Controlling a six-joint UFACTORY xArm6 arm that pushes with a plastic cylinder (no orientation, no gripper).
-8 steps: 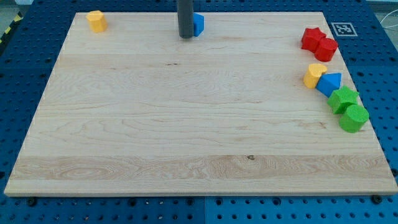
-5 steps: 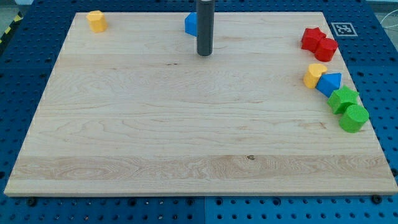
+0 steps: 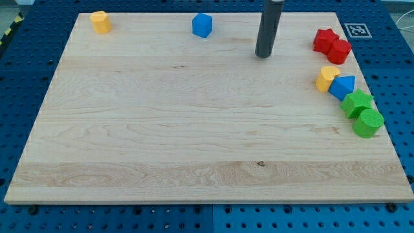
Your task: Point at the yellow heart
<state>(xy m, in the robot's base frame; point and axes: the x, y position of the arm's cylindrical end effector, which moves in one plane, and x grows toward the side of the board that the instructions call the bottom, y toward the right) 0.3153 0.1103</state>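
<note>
Yellow heart (image 3: 326,78) is sitting near the view's right edge of the wooden counter (image 3: 162,129), touching the blue triangular block (image 3: 343,86) just to its lower right, with two green blocks (image 3: 356,102) (image 3: 368,122) lying below those and two red blocks (image 3: 325,40) (image 3: 339,50) lying above. My tip (image 3: 262,55) is resting on bare wood toward the view's top, to the upper left of the heart and apart from it, with the blue cube (image 3: 202,25) off to its left and another yellow block (image 3: 99,21) sitting at the top-left corner. The arm is carrying a plain dark rod with no fingers, so no spread or pinch is showing.
</note>
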